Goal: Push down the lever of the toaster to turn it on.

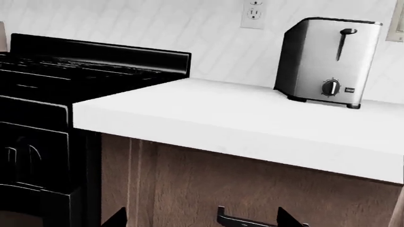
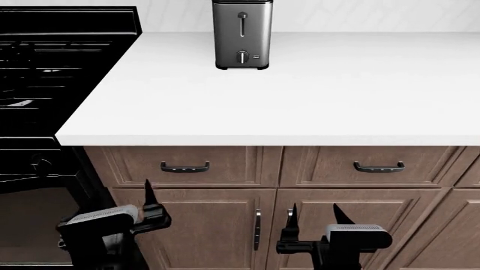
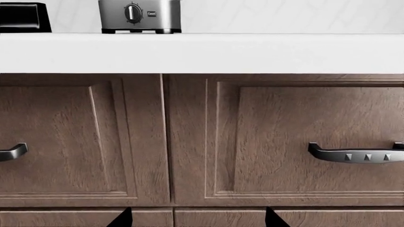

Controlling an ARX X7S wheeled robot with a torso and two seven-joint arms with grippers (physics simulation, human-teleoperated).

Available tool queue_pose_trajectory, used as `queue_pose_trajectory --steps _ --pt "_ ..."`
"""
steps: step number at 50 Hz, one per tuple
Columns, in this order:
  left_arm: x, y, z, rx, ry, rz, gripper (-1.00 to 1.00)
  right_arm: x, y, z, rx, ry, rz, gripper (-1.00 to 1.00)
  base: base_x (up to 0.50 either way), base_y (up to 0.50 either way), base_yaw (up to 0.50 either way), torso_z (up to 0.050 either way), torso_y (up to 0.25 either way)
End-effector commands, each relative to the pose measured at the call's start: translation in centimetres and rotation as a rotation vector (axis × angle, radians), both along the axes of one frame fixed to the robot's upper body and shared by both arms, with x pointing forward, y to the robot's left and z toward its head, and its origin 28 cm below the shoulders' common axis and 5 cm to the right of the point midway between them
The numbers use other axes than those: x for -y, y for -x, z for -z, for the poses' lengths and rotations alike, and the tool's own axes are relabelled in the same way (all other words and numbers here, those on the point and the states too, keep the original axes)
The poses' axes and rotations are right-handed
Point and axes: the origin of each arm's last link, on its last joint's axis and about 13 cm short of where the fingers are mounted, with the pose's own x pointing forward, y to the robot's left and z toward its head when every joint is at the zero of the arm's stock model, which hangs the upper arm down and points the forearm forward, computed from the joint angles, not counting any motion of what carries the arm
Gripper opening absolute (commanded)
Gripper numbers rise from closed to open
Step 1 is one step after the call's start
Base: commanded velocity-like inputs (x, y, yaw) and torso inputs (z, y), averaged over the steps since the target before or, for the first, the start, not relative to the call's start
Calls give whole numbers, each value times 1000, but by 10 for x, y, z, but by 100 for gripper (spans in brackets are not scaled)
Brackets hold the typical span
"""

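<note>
Counter (image 2: pixel 300 90): big white slab, stove (image 2: pixel 45 84) beside it
Toaster (image 2: pixel 241 34): far back by the wall
Lever (image 2: pixel 242 17): up top of slot, not pushed yet
Left gripper (image 2: pixel 146 211): spread open, empty, down by cabinets
Right gripper (image 2: pixel 311 216): same, wide open, nowhere close

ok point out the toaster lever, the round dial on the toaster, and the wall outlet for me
lever (image 1: pixel 347 32): left wrist view, on the tab at the top of its slot.
dial (image 1: pixel 330 87): left wrist view, on the middle of the knob.
wall outlet (image 1: pixel 254 13): left wrist view, on its white faceplate.
</note>
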Motion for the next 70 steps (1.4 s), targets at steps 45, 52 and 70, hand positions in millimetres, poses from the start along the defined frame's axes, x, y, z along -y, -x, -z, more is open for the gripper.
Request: queue_pose_trajectory --steps 45,52,70 --pt "-88 129 -171 724 214 -544 100 8 16 -261 405 272 469 100 0 0 0 0 0" --pt "-89 128 -170 726 218 -547 100 -9 10 -319 255 271 151 100 0 0 0 0 0" --pt "-89 127 -170 724 223 -542 100 -38 -34 -352 227 334 83 100 216 0 0 0 0"
